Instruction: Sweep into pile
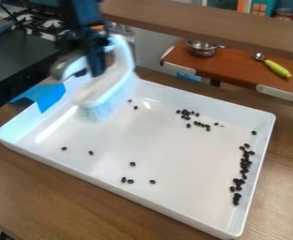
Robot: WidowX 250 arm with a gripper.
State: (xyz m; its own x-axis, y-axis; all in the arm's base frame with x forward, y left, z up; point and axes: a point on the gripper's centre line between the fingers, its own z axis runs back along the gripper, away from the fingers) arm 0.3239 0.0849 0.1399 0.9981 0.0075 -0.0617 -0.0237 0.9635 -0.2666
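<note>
Camera view: the gripper point(97, 70) hangs over the tray's point(258, 146) upper-left part, its fingers clamped on the brush point(104, 96) — bristles down, the head just below the fingertips; black beans point(245, 164) line the right wall — others cluster at the far side; a few lie scattered nearer the front.

Beans point(133, 164) lie in the tray point(180, 150) (many along its right), brush point(108, 96) at left.
</note>
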